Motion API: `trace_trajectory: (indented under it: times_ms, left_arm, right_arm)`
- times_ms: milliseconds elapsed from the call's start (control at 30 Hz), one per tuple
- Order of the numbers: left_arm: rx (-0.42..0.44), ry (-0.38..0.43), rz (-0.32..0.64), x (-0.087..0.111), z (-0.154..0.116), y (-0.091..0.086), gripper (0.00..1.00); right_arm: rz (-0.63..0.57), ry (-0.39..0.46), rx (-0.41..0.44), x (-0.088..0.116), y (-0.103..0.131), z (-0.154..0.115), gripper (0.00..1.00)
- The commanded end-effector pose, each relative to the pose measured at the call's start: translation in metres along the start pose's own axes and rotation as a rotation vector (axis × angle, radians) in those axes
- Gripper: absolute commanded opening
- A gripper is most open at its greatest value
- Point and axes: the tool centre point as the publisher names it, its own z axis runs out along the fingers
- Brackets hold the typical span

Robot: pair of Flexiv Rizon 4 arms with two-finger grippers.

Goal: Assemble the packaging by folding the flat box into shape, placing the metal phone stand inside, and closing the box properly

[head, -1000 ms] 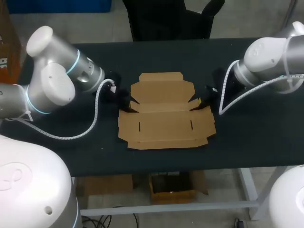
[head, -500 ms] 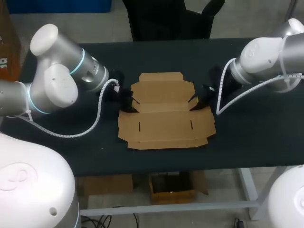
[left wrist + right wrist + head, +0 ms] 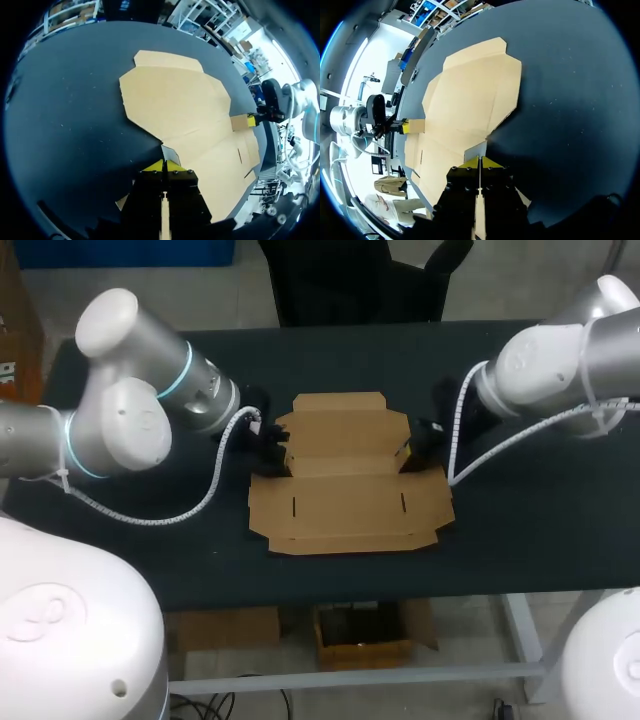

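Left pincer [image 3: 164, 164], right pincer [image 3: 479, 161] pinch flat box [image 3: 345, 495] flaps

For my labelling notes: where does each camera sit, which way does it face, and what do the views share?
Head view: above and behind, looking down on the flat brown cardboard box; left arm and right arm show.
Left wrist view: on that wrist, facing along the left gripper, shut on a box flap.
Right wrist view: likewise, along the right gripper.
Shared: all show the box; each wrist view, the other gripper.
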Motion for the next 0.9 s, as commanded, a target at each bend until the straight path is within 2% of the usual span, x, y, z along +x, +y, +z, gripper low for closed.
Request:
trace_trajectory:
  times_ms: [33,900]
  left_arm:
    - [0.000,-0.031,-0.001,0.006,0.001,-0.001,0.00]
    - [-0.007,-0.038,0.030,0.023,0.015,-0.003,0.00]
  right_arm:
    - [-0.001,-0.005,-0.002,0.003,0.000,0.001,0.00]
    - [-0.027,-0.036,0.025,0.017,0.002,0.014,0.00]
